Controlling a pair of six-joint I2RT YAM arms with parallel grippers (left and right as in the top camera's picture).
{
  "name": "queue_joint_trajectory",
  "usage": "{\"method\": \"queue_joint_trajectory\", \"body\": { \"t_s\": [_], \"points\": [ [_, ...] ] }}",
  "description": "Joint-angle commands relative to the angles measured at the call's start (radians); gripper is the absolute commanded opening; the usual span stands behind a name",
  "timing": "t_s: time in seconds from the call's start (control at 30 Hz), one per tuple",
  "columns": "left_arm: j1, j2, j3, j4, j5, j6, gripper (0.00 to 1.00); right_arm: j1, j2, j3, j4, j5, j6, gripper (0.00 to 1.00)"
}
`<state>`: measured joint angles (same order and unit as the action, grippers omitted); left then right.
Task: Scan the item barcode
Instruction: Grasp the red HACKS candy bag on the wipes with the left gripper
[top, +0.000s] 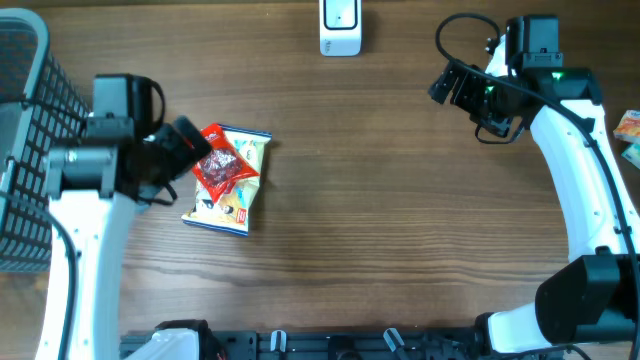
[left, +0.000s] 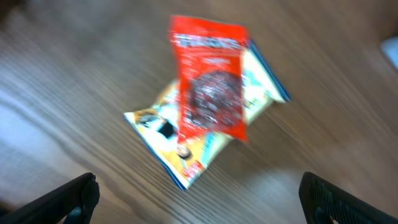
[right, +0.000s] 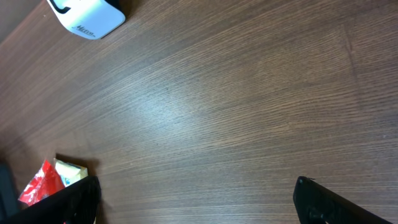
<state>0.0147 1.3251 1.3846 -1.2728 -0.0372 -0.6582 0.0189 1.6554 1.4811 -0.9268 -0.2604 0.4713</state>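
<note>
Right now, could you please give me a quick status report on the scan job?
Left gripper open above red packet, nothing held. Right gripper open over bare table. Red packet lies on yellow packet; scanner at far edge. Nothing in the way.

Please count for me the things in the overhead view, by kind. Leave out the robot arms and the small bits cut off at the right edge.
Snack packets: 2 (a red packet lying on a pale packet)
Barcode scanner: 1, white
Basket: 1, grey-green
Total: 4
</note>
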Motion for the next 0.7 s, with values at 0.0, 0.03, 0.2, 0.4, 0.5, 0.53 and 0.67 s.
{"method": "queue_joint_trajectory", "body": {
  "t_s": [0.0, 0.03, 0.2, 0.4, 0.5, 0.53, 0.67],
  "points": [
    [0.074, 0.096, 0.000, -0.002, 0.006, -0.044, 1.00, 0.002, 0.010, -0.002, 0.004, 0.016, 0.007, 1.00],
    [0.085, 0.122, 0.000, 0.002, 0.034, -0.018, 1.00, 0.002, 0.010, -0.002, 0.004, 0.016, 0.007, 1.00],
    [0.104, 0.257, 0.000, 0.009, 0.108, 0.111, 1.00, 0.002, 0.010, -0.002, 0.004, 0.016, 0.007, 1.00],
    [0.104, 0.318, 0.000, 0.047, 0.179, 0.184, 1.00, 0.002, 0.010, -0.002, 0.004, 0.016, 0.007, 1.00],
    [0.104, 0.318, 0.000, 0.063, 0.156, 0.184, 1.00, 0.002, 0.010, -0.002, 0.004, 0.016, 0.007, 1.00],
    [0.104, 0.318, 0.000, 0.061, 0.144, 0.184, 1.00, 0.002, 0.010, -0.002, 0.004, 0.016, 0.007, 1.00],
    [0.104, 0.318, 0.000, 0.085, 0.130, 0.182, 1.00, 0.002, 0.010, -0.002, 0.004, 0.016, 0.007, 1.00]
  ]
}}
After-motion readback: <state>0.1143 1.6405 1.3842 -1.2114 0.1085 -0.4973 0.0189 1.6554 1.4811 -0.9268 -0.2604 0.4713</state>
